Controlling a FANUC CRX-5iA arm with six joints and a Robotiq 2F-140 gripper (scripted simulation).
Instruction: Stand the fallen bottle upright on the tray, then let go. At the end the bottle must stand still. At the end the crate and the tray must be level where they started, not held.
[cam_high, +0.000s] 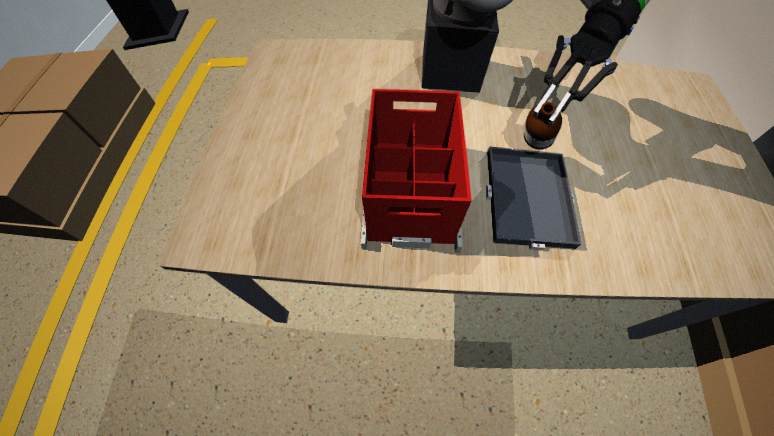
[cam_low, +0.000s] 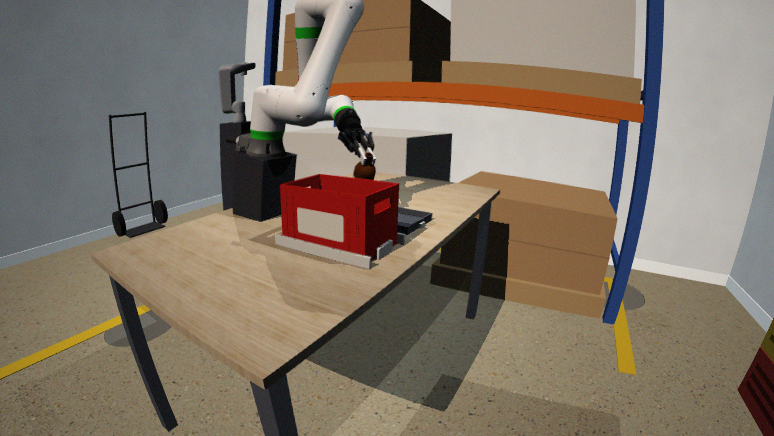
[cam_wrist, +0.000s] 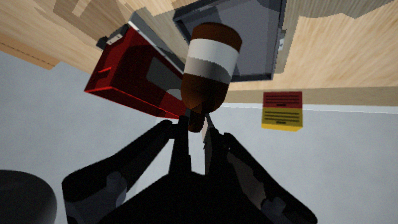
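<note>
The brown bottle (cam_high: 541, 129) (cam_low: 363, 171) (cam_wrist: 212, 60) with a white label hangs in the air, neck up and base down, close to upright; its exact tilt is hard to tell. My gripper (cam_high: 545, 115) (cam_low: 368, 160) (cam_wrist: 195, 116) comes in slanted from above and is shut on the bottle's neck. The dark tray (cam_high: 547, 194) (cam_low: 414, 218) (cam_wrist: 260, 45) lies flat on the table with nothing in it. In the top view the bottle shows just beyond the tray's back edge. The red crate (cam_high: 381, 226) (cam_low: 289, 216) (cam_wrist: 120, 75) stands level beside the tray, its visible compartments empty.
Light brackets (cam_high: 411, 242) (cam_low: 324, 251) sit against the crate's foot, and small ones (cam_high: 537, 245) against the tray. The arm's black pedestal (cam_high: 460, 59) (cam_low: 262, 186) stands behind the crate. The tray has a low raised rim; the crate walls stand much higher.
</note>
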